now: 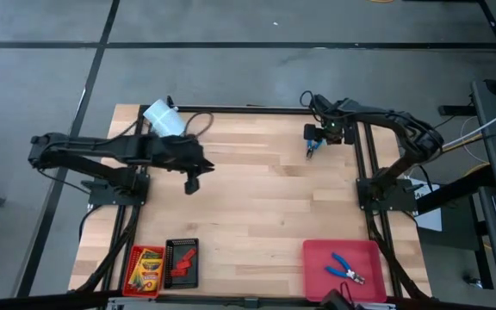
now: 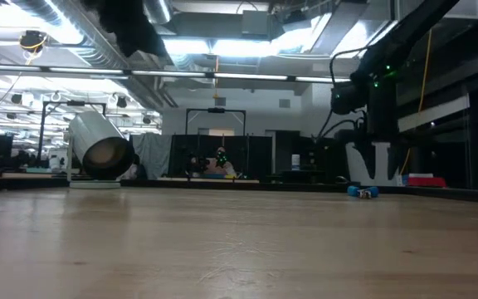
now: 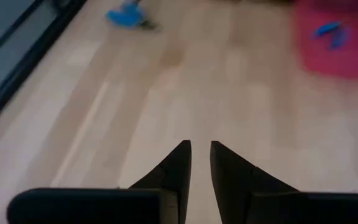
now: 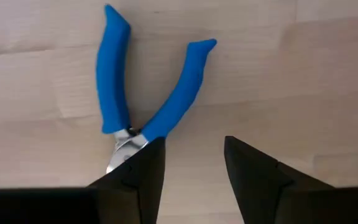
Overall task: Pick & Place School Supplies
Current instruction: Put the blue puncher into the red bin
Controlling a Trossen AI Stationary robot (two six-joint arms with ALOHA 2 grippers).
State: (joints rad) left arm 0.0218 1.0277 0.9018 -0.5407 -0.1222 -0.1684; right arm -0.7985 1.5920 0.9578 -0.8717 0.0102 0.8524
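A blue-handled plier-like tool (image 4: 148, 87) lies flat on the wooden table at the far right (image 1: 311, 149), handles spread. My right gripper (image 4: 194, 142) points down just over it, open. One finger (image 4: 145, 168) covers the tool's metal head. Another blue-handled tool (image 1: 344, 269) lies in the red tray (image 1: 317, 258) at the near right. Crayon boxes (image 1: 145, 269) sit in a small red tray, and red pieces (image 1: 183, 261) in a black tray beside it. My left gripper (image 3: 201, 155) hangs over the table's left half (image 1: 192, 182), open by a narrow gap, with nothing in it. My right gripper comes at the tool from above, pointing down, with one finger (image 4: 145, 168) over the metal head (image 4: 124, 142) where the handles meet. I cannot tell whether that finger touches the tool. The tool lies flat on the table.
A pale blue-white cylinder (image 1: 164, 118) lies at the far left by the left arm and shows large in the low view (image 2: 99, 149). The small trays stand along the near edge. Bare wood lies between the arms (image 1: 257, 198).
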